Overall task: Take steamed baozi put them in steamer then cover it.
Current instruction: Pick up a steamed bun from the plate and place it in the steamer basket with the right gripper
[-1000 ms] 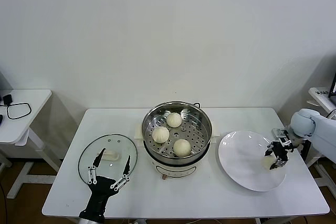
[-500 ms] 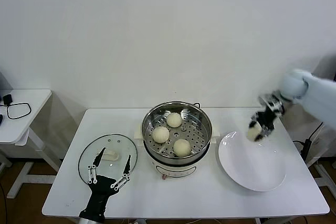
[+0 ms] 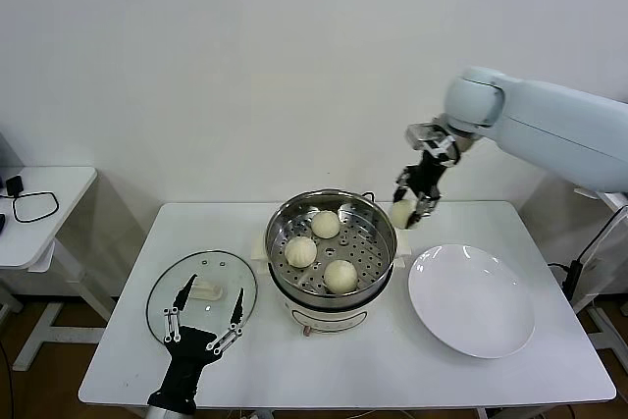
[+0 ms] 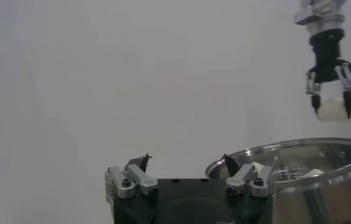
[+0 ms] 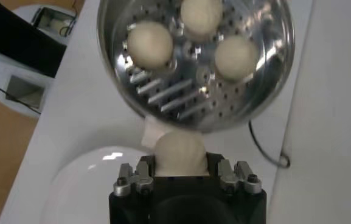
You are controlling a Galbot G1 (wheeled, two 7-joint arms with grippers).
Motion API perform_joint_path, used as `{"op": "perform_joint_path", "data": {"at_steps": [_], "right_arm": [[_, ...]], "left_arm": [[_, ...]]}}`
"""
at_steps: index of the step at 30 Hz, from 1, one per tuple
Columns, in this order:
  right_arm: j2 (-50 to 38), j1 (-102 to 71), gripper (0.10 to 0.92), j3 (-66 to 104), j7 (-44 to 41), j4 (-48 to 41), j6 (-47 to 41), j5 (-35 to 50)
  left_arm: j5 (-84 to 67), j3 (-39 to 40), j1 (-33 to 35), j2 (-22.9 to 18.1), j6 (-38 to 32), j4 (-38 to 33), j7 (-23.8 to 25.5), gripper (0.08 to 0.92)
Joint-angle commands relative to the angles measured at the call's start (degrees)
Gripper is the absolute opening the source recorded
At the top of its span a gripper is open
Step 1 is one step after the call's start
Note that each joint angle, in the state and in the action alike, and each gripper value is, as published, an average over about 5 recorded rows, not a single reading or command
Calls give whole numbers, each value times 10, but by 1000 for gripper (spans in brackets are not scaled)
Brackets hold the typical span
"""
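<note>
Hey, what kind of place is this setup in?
Probably a lab mock-up of a kitchen: a bare white table against a blank wall, holding only an electric steamer, its glass cover and a plate.

No readable text, label, brand, number or sign appears on anything.

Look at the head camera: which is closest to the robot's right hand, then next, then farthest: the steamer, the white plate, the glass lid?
From the right hand:
1. Steamer, just beside it, toward the left.
2. White plate, below, on the right.
3. Glass lid, far left.

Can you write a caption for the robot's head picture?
Right end effector carries the fourth baozi toward the steamer.
</note>
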Motion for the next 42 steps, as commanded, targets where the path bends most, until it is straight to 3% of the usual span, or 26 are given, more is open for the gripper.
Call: {"op": "perform_joint_path", "data": {"at_steps": [1,11,27,33,38,42], "right_arm": [[69,-10,594,-18,32,12,-12,11],[91,-67,589,-22,52,-34,-7,-38],[107,-100,601,-16,71,-65,4,-47],[107,-101,656,-16,75,-62,6,-48],[102,-99,770,-12,77,-55,7,-46],[88,-94,817,3,78,-38,8,-43]], "left_arm": [[-1,-2,0,1,1,1,-1,823],[-2,-2,-2,0,0,7,-1,823],[-2,-4,1,0,-3,6,-1,823],[-2,-6,1,0,-3,6,-1,823],[-1,-6,1,-1,-3,5,-1,823],[-1,-6,1,-2,-2,4,-1,823]]}}
